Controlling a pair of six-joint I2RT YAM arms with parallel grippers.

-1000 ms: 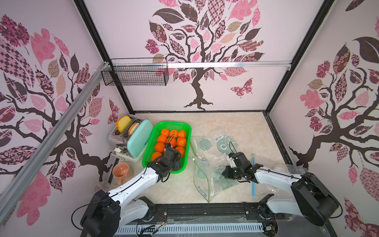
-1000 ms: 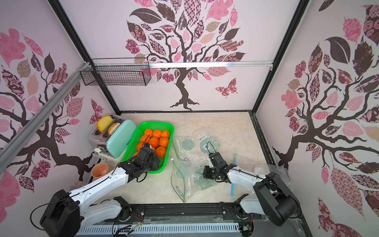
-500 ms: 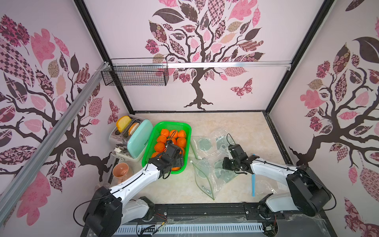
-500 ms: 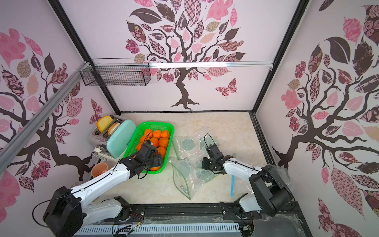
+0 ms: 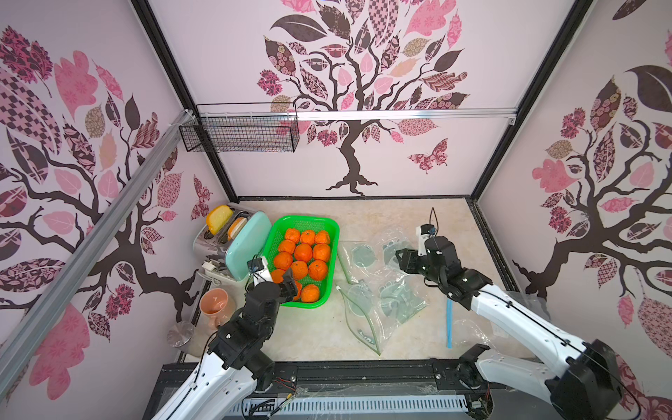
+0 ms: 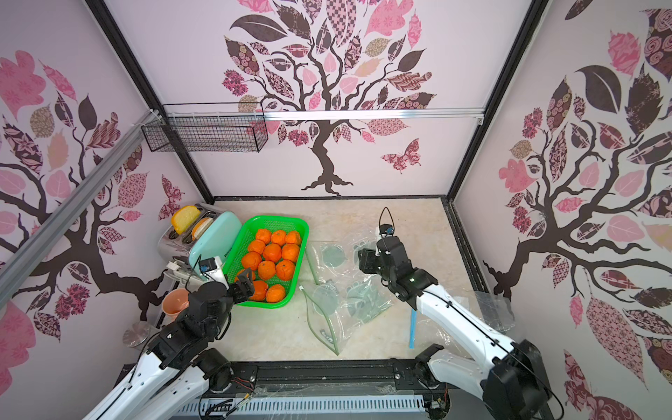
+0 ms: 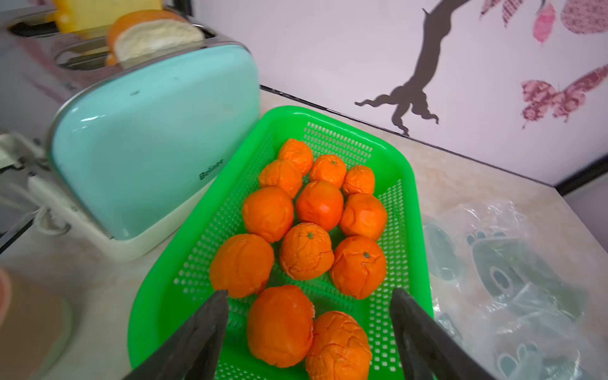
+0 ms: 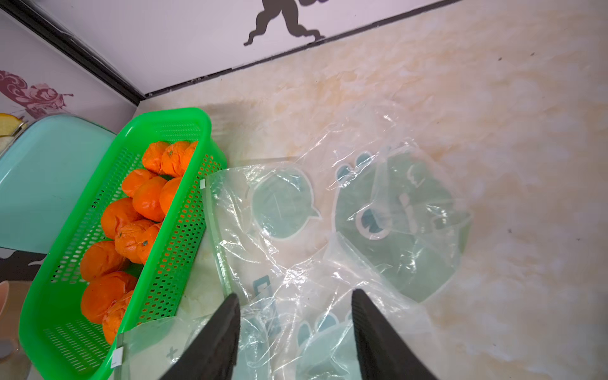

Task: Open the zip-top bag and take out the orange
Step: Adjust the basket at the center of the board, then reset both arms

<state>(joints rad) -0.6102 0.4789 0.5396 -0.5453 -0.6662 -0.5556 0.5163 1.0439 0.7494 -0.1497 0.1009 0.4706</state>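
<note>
Several oranges [image 5: 303, 252] lie in the green basket [image 5: 334, 232]; I see none inside a bag. My left gripper [image 5: 288, 285] hangs open over the basket's near end, with an orange [image 7: 279, 325] lying loose below its spread fingers. Clear zip-top bags with green prints lie crumpled right of the basket: one at the far side [image 5: 360, 256], one nearer [image 5: 367, 316] with its green zip mouth gaping. My right gripper [image 5: 403, 260] is open high above the bags [image 8: 283, 204], with only loose plastic under its fingers.
A mint toaster [image 5: 247, 247] with bread slices stands left of the basket. Near the left arm are a peach cup [image 5: 214, 305] and a silver disc [image 5: 180, 332]. A blue strip [image 5: 450, 323] lies by the right arm. A wire rack [image 5: 240, 132] hangs on the back wall.
My right gripper was shut on a bag; it has opened, let the bag drop and moved toward the back. My left gripper has risen over the basket's near end.
</note>
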